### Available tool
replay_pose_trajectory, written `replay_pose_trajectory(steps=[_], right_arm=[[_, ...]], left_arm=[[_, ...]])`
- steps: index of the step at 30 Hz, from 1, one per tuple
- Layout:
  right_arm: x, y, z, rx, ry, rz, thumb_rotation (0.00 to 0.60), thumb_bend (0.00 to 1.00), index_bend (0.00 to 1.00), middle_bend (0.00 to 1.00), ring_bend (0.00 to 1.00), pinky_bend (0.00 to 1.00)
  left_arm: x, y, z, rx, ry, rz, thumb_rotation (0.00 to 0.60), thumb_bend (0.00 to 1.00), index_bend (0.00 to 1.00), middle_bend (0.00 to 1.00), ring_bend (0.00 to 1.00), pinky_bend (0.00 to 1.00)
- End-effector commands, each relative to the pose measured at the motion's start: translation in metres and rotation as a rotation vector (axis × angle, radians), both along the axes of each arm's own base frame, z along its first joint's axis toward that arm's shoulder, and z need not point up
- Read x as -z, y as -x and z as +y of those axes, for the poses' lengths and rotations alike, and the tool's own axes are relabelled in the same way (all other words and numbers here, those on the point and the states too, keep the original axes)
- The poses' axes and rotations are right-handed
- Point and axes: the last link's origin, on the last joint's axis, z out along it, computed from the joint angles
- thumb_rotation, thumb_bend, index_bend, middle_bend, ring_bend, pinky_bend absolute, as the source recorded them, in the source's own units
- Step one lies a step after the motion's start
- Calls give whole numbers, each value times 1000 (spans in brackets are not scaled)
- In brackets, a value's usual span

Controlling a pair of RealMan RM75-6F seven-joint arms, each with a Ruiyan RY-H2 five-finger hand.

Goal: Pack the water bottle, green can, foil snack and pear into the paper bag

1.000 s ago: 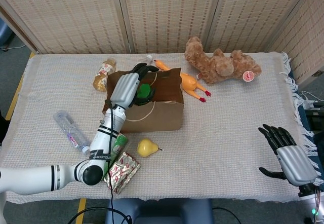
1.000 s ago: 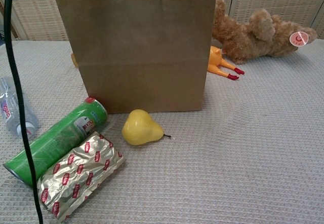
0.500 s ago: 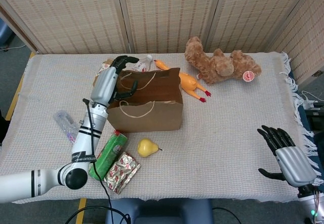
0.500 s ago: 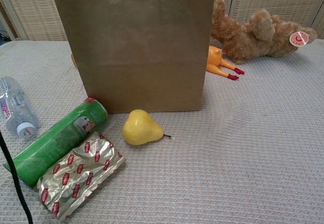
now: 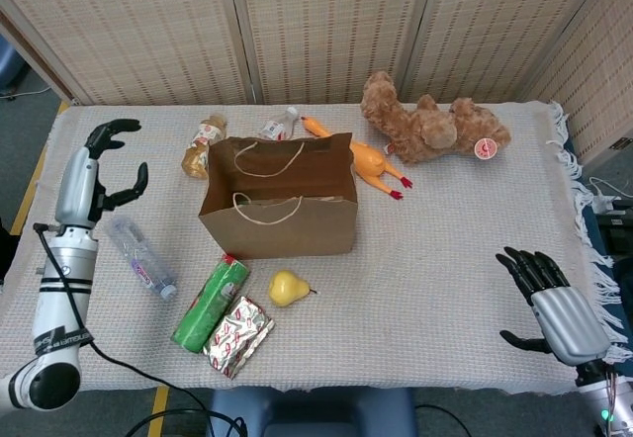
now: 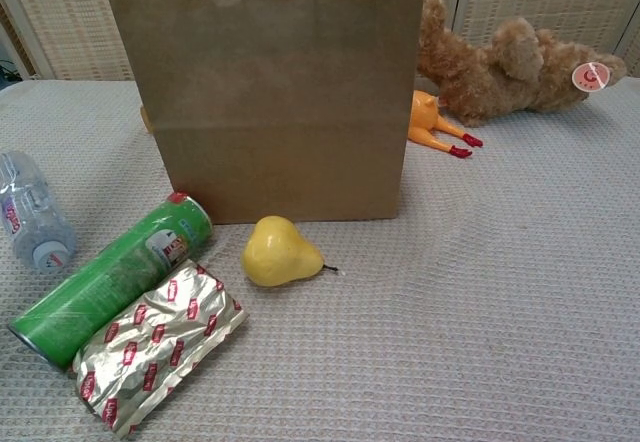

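The brown paper bag (image 5: 282,221) (image 6: 280,102) stands upright mid-table with its mouth open. In front of it lie the green can (image 5: 210,302) (image 6: 110,280), the foil snack (image 5: 237,335) (image 6: 155,347) and the yellow pear (image 5: 288,287) (image 6: 278,253). The clear water bottle (image 5: 138,256) (image 6: 30,214) lies to the left of the bag. My left hand (image 5: 94,175) hovers open above the table's left side, just beyond the bottle and holding nothing. My right hand (image 5: 549,304) is open near the front right corner, far from everything.
A brown teddy bear (image 5: 430,126) (image 6: 505,57) and an orange rubber chicken (image 5: 364,165) (image 6: 435,127) lie behind and right of the bag. Two small bottles (image 5: 203,143) (image 5: 275,126) lie behind the bag. Woven screens stand along the back edge.
My left hand has pulled back from over the bag's mouth and swung far left to hover above the water bottle's side of the table. The right hand barely moved.
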Motion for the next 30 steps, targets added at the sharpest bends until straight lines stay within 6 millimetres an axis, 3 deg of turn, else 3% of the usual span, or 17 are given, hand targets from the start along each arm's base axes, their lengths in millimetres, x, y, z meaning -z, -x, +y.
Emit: replay_pose_trajectory(steps=[1,9,16,24,30], right_arm=[[2,-2,1,-8,-8,3,600,22,0,0,0,0],[5,-6,1,-19,-15,3,600,22,0,0,0,0],[7,-6,1,-17,-18,11,600,21,0,0,0,0],[8,-6,2,-15,-25,15,600,22,0,0,0,0],[9,-5,2,-8,-28,13,600,22,0,0,0,0]], left_arm=[[19,58,-23,-26,111,239,600,467,180,192,100,240],[40,114,-38,75,144,595,600,466,142,147,60,229],[49,151,-50,261,104,918,600,385,0,27,0,155],[76,169,-54,539,104,1234,600,346,0,0,0,25],[94,170,-50,633,127,1347,600,340,0,0,0,13]])
